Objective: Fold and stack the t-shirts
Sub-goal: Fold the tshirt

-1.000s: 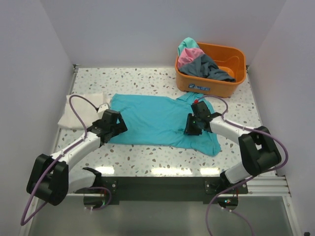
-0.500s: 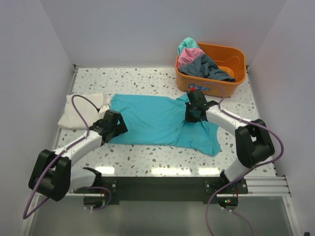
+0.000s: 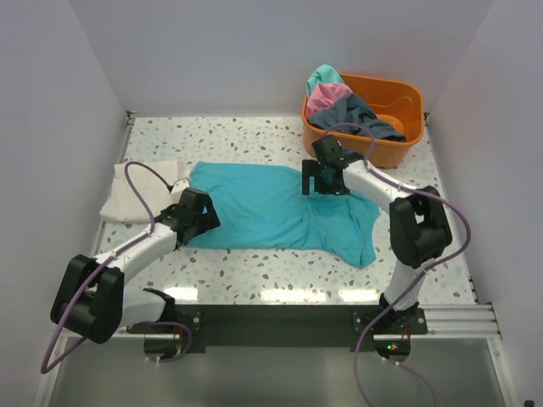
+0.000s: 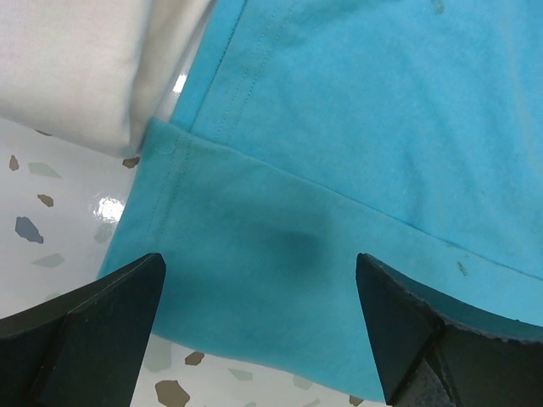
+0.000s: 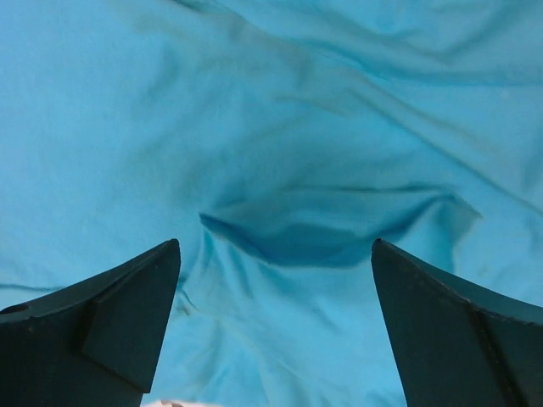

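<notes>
The tabletop (image 3: 254, 136) is white, flecked with grey and brown, and glossy near its front edge; pale bare walls (image 3: 254, 51) close it on three sides; a teal t-shirt (image 3: 263, 208) lies spread across the middle, its right part rumpled; a folded cream-white t-shirt (image 3: 140, 191) lies at its left end, touching it; the left pincer (image 3: 199, 214) stands wide over the teal hem corner, holding nothing; the right pincer (image 3: 322, 182) stands wide over the rumpled cloth, gripping nothing; an orange tub (image 3: 403, 91) at the far right holds a second teal t-shirt (image 3: 322, 78), a pink t-shirt (image 3: 325, 97) and a dark grey t-shirt (image 3: 361, 114), heaped.
</notes>
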Available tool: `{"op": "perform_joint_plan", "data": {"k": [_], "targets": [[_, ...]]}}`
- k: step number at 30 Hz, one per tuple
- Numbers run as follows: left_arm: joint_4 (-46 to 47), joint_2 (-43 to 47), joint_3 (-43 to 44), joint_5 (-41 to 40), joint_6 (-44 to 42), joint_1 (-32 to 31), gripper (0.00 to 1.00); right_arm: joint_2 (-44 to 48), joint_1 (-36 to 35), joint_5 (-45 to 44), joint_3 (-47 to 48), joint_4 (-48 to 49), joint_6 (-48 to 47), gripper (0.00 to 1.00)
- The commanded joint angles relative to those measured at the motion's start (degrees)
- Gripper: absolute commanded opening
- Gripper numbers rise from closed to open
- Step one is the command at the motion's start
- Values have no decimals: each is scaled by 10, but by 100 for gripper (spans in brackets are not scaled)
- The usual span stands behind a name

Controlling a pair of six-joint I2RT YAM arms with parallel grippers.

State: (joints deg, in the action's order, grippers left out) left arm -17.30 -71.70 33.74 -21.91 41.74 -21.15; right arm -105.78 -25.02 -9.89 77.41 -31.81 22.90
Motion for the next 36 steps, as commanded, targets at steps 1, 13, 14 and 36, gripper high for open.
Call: {"op": "perform_joint_plan", "data": {"k": [1,13,14,36], "targets": [[23,-2,27,-8,-12,0,100,95,1,-32,-33,-39,8,99],[105,-67,39,71,-6,0,100,363,1,69,-391,34,167,99],[103,-82,35,70,-3,0,100,365,1,55,-398,27,180,99],[-81,138,-132,76,112,-5,100,587,116,85,-554,-149,268,99]]}}
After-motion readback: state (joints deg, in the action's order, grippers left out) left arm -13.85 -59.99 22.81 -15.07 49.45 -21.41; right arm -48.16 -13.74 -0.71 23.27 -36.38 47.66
